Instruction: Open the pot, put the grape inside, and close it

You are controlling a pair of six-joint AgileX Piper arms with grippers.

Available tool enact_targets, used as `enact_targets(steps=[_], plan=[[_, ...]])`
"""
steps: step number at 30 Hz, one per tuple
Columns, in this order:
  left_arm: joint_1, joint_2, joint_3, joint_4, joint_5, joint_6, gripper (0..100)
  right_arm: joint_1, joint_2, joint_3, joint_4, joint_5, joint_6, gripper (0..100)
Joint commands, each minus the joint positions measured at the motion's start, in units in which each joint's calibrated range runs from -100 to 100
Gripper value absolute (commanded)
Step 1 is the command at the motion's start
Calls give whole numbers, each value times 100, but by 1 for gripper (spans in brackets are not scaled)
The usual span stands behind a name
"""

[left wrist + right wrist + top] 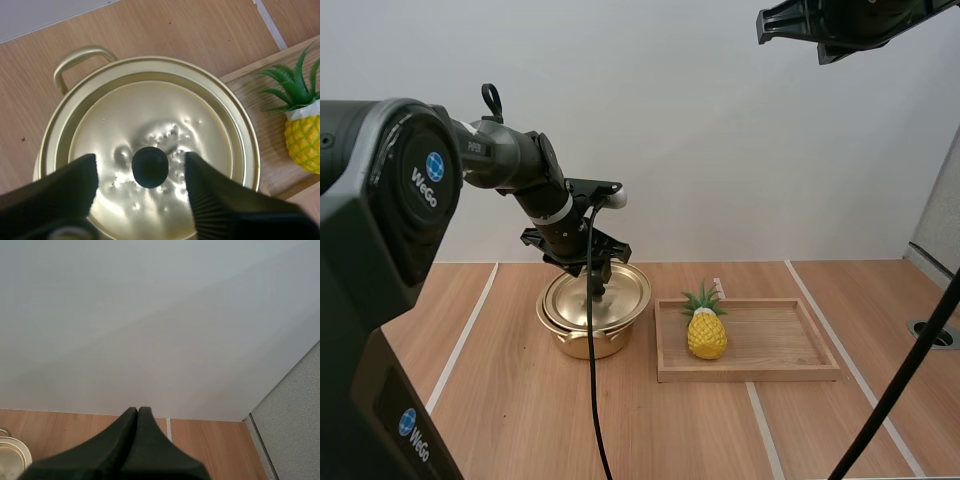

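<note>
**Stock check: pot not yet properly closed**

- Pot (pixel 582 345): lid (pixel 150 115) on, so you have only to seat it straight.
- Your left gripper (pixel 140 170): fingers wide apart either side of the lid's black knob (pixel 149 167), holding nothing.
- Your right gripper (pixel 137 411): fingers pressed together, empty, high up.
- Fruit: a pineapple (pixel 707 330), no grape, on the tray (pixel 780 345) at the pot's three o'clock.

Light was bright and even. Glare speckled the lid (pixel 125 115) around its knob (pixel 150 166). Soft, short shadows lay under the pot (pixel 585 345) and tray (pixel 750 372) on the table (pixel 520 420).

wall (pixel 720 150): plain white | table (pixel 520 410): light wood, white lines (pixel 466 330) | partition (pixel 937 210): grey
</note>
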Motion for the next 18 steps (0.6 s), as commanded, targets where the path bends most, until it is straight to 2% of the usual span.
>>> enact_targets(steps=[1, 18], plan=[[-1, -14, 6, -24, 82, 43, 100, -21, -95, -28, -27, 35, -21, 0], [-8, 9, 6, -112, -29, 275, 100, -21, -95, -28, -27, 35, -21, 0]])
